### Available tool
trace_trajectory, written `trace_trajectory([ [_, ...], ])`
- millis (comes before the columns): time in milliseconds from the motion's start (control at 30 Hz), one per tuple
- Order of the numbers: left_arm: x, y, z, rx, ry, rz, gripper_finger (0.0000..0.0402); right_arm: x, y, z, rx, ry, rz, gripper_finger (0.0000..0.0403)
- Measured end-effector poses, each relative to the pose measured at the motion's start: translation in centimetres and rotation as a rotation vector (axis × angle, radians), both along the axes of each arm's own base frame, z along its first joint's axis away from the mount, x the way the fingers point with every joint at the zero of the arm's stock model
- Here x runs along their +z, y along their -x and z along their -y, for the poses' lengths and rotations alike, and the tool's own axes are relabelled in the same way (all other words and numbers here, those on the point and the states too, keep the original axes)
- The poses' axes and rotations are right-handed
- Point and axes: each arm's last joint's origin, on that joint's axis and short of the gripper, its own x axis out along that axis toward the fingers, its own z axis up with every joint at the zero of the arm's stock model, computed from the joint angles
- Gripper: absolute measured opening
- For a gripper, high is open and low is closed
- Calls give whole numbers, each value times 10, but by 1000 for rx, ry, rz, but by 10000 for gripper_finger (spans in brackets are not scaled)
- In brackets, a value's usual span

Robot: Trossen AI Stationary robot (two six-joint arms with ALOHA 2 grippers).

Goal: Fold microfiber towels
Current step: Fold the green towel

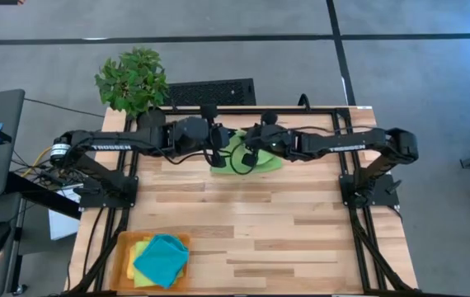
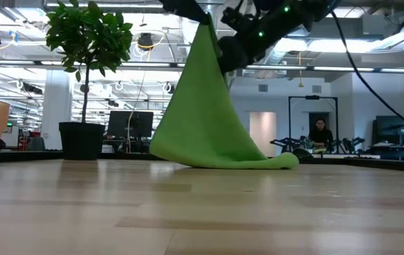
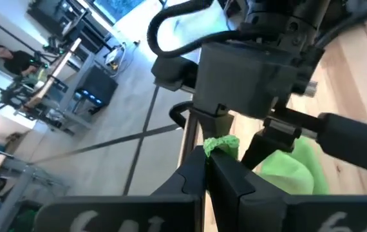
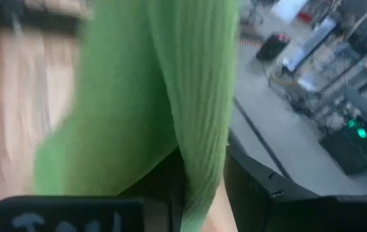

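Observation:
A lime green microfiber towel (image 1: pixel 265 157) hangs at the far middle of the table. It is drawn up to a peak (image 2: pixel 205 28), and its lower end (image 2: pixel 259 161) lies on the wood. My left gripper (image 3: pixel 217 161) reaches in from the table's left and is shut on a small tuft of the towel. My right gripper (image 4: pixel 199 206) comes from the right, close against the left one, and is part open around the same towel. Teal (image 1: pixel 162 257) and yellow (image 1: pixel 140 247) towels lie stacked in the orange tray. My left gripper pinches a small bunched bit of the towel's upper end (image 3: pixel 222 143) between its two fingertips. Only a tuft shows past them. The fingers slant slightly downward, and the towel hangs below them with its lower end on the table. My right gripper has a gathered fold of the towel (image 4: pixel 199 180) between its two fingers, just beside the left gripper's hold. How many layers lie between them does not show. The cloth hangs past the fingers in a long drape down to the table.
The orange tray (image 1: pixel 124 247) sits at the near left corner. A potted plant (image 1: pixel 132 78) stands beyond the far left corner. Bare wood stretches across the middle and near right of the table (image 1: pixel 301 231). A person (image 2: pixel 320 134) is far off in the room.

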Motion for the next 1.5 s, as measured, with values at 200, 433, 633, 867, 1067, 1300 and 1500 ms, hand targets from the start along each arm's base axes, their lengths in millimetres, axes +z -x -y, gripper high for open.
trace_trajectory([
  [200, 10, 1, 7, 9, -43, -3, 0, -16, -5, 1, -11, -2, -69, 123],
  [433, 35, 6, 12, -1, -47, -11, 0, -30, -10, 2, -16, -18, -118, 123],
  [633, 49, 12, 11, 23, -52, -27, 0, -35, -7, 1, -24, -33, -167, 123],
  [867, 50, 13, 11, 21, -55, -31, 0, -36, -7, 1, -35, -46, -170, 80],
  [1067, 46, 16, 10, 68, -64, -87, 0, -36, -3, 2, -130, 106, -263, 14],
  [1300, 34, 24, 2, 171, -15, -194, 0, -21, 16, 2, -225, 207, -363, 7],
  [1500, 18, 28, -17, 280, 33, -225, 0, 17, 40, 5, -313, 284, -311, 11],
])
